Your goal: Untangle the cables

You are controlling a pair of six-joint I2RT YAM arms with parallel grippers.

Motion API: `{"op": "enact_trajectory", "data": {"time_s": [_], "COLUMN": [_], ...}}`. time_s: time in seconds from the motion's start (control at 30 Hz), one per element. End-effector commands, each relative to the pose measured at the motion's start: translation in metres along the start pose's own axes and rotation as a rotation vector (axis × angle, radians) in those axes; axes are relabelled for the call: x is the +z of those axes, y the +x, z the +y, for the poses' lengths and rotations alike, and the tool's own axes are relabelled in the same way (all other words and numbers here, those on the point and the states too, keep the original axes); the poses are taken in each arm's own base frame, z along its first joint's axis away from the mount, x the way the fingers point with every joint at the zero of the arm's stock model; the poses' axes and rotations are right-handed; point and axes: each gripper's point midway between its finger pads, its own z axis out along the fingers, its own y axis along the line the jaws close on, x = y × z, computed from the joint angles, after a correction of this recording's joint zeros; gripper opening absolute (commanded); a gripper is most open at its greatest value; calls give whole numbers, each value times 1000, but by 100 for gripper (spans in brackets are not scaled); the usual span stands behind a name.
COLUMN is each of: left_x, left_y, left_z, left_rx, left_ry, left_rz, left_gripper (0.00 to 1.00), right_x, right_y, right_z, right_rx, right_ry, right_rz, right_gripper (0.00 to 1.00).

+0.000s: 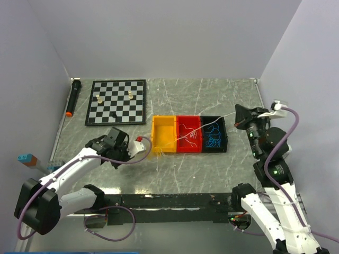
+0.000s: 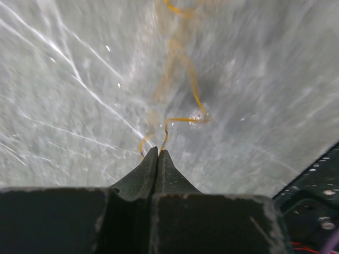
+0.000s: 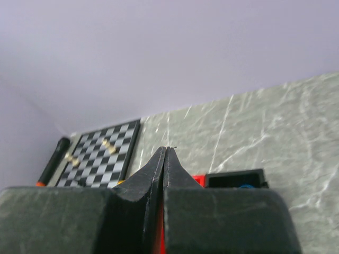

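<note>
My left gripper (image 1: 139, 144) is low over the table beside the left end of the yellow bin (image 1: 163, 123). In the left wrist view its jaws (image 2: 158, 151) are shut on a thin yellow cable (image 2: 180, 119) that curls away over the grey tabletop. My right gripper (image 1: 237, 114) is raised at the right, past the black bin (image 1: 214, 120), and is shut on a thin white cable (image 1: 212, 124). This cable stretches down over the red bin (image 1: 188, 120) to the yellow bin. Blue cables (image 1: 213, 139) lie in the black bin. In the right wrist view the jaws (image 3: 164, 148) are pressed together.
A chessboard (image 1: 117, 101) with a few pieces lies at the back left, and it also shows in the right wrist view (image 3: 100, 156). A black marker (image 1: 73, 97) with an orange tip lies along the left wall. Small blue and brown blocks (image 1: 27, 159) sit at the left edge.
</note>
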Motion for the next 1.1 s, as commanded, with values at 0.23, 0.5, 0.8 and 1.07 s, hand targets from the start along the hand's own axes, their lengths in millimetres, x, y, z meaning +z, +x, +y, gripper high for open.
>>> {"op": "enact_trajectory", "data": {"time_s": [0.23, 0.5, 0.8, 1.07], "left_x": [18, 33, 41, 41], "left_y": [39, 88, 113, 111], "left_z": [16, 25, 29, 30], "left_rx": [74, 165, 214, 207], "left_ry": [-119, -243, -291, -305], "left_rz": [125, 253, 334, 312], "left_gripper": [1, 1, 1, 1], "right_x": [-27, -56, -89, -98], "right_y": [-100, -157, -221, -232], "right_z": [15, 4, 14, 14], "right_rx": [1, -77, -108, -126], "right_ry": [25, 136, 161, 172], "right_rz": [-221, -383, -541, -564], "right_gripper": [0, 0, 0, 0]}}
